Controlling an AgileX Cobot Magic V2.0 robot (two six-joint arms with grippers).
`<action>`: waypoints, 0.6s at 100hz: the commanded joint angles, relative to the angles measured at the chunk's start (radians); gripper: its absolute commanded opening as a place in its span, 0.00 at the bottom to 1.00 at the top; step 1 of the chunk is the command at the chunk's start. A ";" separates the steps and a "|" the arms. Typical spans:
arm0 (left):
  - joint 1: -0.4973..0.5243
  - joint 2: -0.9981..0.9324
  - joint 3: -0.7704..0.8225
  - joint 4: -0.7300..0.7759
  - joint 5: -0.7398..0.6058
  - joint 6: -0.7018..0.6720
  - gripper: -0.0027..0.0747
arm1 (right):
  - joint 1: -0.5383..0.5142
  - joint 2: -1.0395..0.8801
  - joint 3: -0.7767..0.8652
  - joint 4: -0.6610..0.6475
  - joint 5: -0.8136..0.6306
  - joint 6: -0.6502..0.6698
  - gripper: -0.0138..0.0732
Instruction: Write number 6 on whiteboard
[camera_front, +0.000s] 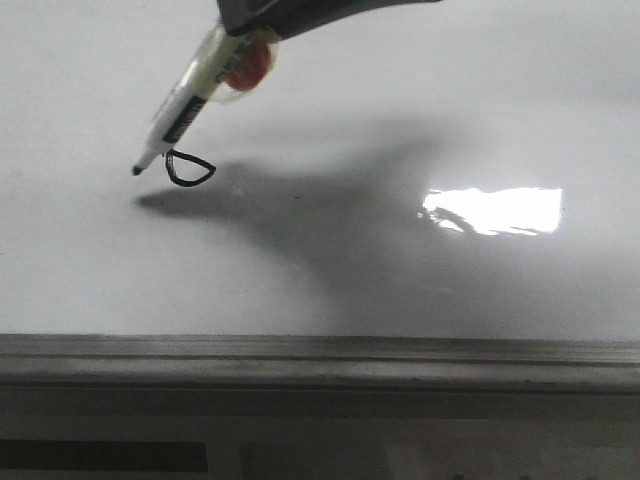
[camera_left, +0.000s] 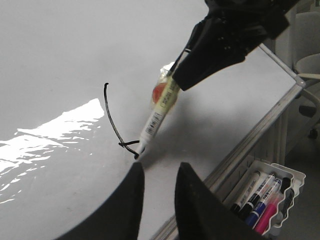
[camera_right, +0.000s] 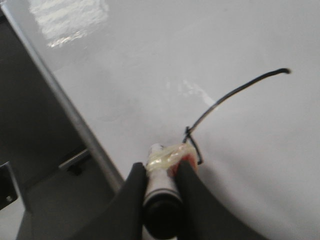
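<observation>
The right end effector (camera_right: 161, 180) pinches a white marker (camera_front: 185, 108), its black tip just beside the small loop of the number 6 (camera_left: 116, 125) drawn on the whiteboard (camera_front: 400, 100). The left end effector (camera_left: 159, 175) hovers near the loop, fingers spread, holding nothing.
</observation>
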 joint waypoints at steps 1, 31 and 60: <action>-0.008 0.012 -0.029 -0.047 -0.093 -0.010 0.21 | 0.034 -0.043 -0.032 -0.003 -0.006 -0.016 0.09; -0.010 0.057 0.031 -0.121 -0.145 -0.010 0.21 | 0.123 -0.042 -0.032 -0.021 0.028 -0.016 0.09; -0.018 0.435 0.024 -0.112 -0.427 0.036 0.37 | 0.123 -0.042 -0.032 -0.049 0.062 -0.016 0.09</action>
